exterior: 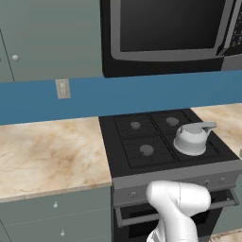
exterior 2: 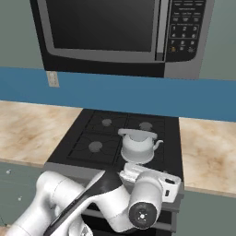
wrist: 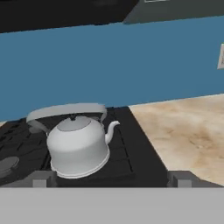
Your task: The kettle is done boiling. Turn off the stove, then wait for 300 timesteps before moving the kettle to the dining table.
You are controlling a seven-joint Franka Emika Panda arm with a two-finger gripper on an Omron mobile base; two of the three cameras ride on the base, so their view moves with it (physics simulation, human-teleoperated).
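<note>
The silver-grey kettle (exterior: 191, 138) (exterior 2: 137, 146) (wrist: 78, 146) stands upright on the front right burner of the black stove (exterior: 142, 137) (exterior 2: 99, 133) (wrist: 131, 164), spout pointing right. In the hand view my gripper (wrist: 111, 179) is open wide and holds nothing. Its fingertips (wrist: 41, 179) sit low at the stove's front edge, short of the kettle and apart from it. Seen from the right base, my hand (exterior 2: 150, 183) hovers just in front of the stove's front panel, below the kettle. Small knobs (exterior: 133, 194) line the grey front panel. The dining table is out of view.
A black microwave (exterior: 165, 33) (exterior 2: 115, 34) hangs above the stove. Beige marble counters (exterior: 47, 151) (exterior 2: 207, 152) flank it on both sides, backed by a blue wall with an outlet (exterior: 63, 88). Grey-green drawers (exterior: 56, 212) sit under the left counter.
</note>
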